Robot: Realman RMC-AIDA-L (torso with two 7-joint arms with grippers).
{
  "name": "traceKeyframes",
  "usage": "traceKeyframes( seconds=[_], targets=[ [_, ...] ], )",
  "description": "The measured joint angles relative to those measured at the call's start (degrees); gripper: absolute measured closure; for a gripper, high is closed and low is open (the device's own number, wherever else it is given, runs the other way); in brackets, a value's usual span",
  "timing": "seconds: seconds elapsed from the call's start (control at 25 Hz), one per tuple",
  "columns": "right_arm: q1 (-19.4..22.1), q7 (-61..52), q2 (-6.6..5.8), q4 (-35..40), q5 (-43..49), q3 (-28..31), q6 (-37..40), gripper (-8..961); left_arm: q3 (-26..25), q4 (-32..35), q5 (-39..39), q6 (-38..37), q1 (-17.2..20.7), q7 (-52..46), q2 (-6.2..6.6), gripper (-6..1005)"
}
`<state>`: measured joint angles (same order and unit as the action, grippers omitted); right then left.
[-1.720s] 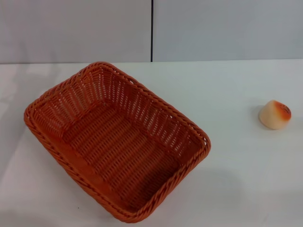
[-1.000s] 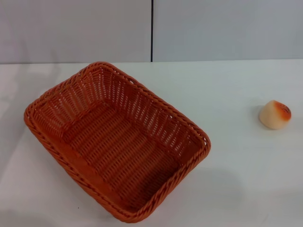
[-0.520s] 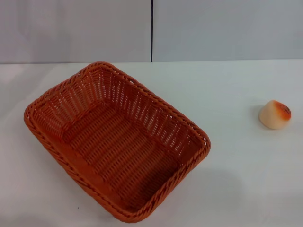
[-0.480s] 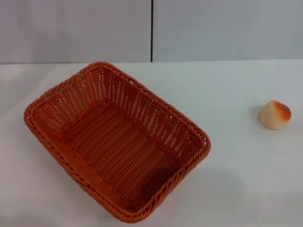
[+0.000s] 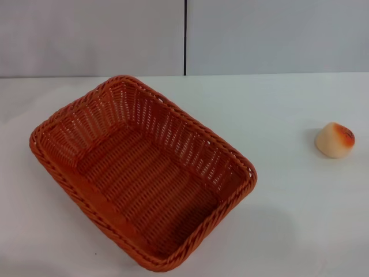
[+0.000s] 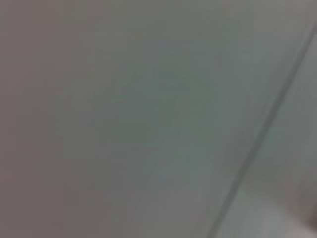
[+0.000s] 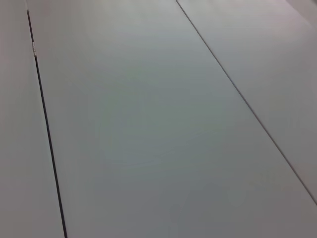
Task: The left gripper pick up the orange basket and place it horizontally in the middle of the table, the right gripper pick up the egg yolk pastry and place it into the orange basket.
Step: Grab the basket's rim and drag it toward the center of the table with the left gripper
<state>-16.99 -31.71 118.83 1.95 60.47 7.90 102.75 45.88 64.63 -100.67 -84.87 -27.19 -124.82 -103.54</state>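
The orange basket (image 5: 141,173) lies on the white table (image 5: 288,219) left of centre, turned at a slant, with one corner pointing to the far side and another toward the front edge. Nothing is inside it. The egg yolk pastry (image 5: 334,139) sits alone on the table's right side, well apart from the basket. Neither gripper appears in the head view. Both wrist views show only plain grey panels with seams.
A grey panelled wall (image 5: 259,34) with a dark vertical seam runs behind the table's far edge. Bare tabletop lies between the basket and the pastry.
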Motion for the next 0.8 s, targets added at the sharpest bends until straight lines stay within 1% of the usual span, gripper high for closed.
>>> traceKeyframes(
  seconds=[0.08,0.16,0.24,0.32,0.44,0.48,0.52,0.56,0.68,0.72,0.76,0.8],
  targets=[
    [0.00,-0.01,-0.02,0.09,0.00,0.20,-0.01,419,-0.98,1.61,-4.28,-3.78,-1.40,-2.86,0.09,305],
    [-0.03,-0.02,-0.05,0.15,0.00,0.28,-0.01,420,-1.96,3.95,-10.44,-9.10,-3.61,-6.19,-0.08,308],
    [-0.08,-0.02,-0.09,0.21,0.00,0.29,0.00,420,-2.09,6.19,-15.37,-12.52,-5.33,-7.60,-0.85,311],
    [-0.12,-0.02,-0.15,0.28,0.00,0.28,0.00,420,-1.84,8.09,-21.04,-14.96,-7.15,-8.77,-2.02,314],
    [-0.13,-0.04,-0.16,0.41,0.00,0.27,0.06,420,-1.61,8.65,-27.26,-16.57,-9.23,-9.08,-3.10,319],
    [-0.13,-0.28,-0.17,0.48,0.00,0.27,0.15,420,-1.61,8.65,-27.26,-16.57,-9.23,-9.08,-3.10,320],
    [-0.11,-0.54,-0.17,0.56,0.00,0.27,0.22,420,-0.68,8.25,-31.91,-17.33,-10.72,-8.60,-4.09,322],
    [-0.06,-0.86,-0.18,0.64,0.00,0.27,0.24,420,-0.54,8.22,-32.45,-17.34,-10.81,-8.56,-4.18,323],
    [0.09,-1.34,-0.18,0.77,0.00,0.31,0.20,420,1.73,8.01,-37.83,-16.98,-11.68,-7.89,-5.52,328],
    [0.17,-1.35,-0.18,0.77,0.00,0.36,0.14,420,2.10,8.00,-38.42,-16.83,-11.74,-7.67,-5.78,329],
    [0.20,-1.36,-0.18,0.78,0.00,0.37,0.12,420,3.24,7.96,-40.73,-16.23,-11.90,-6.86,-6.65,330],
    [0.21,-1.36,-0.18,0.78,0.00,0.37,0.12,420,3.24,7.96,-40.73,-16.23,-11.90,-6.86,-6.65,332]
  ],
)
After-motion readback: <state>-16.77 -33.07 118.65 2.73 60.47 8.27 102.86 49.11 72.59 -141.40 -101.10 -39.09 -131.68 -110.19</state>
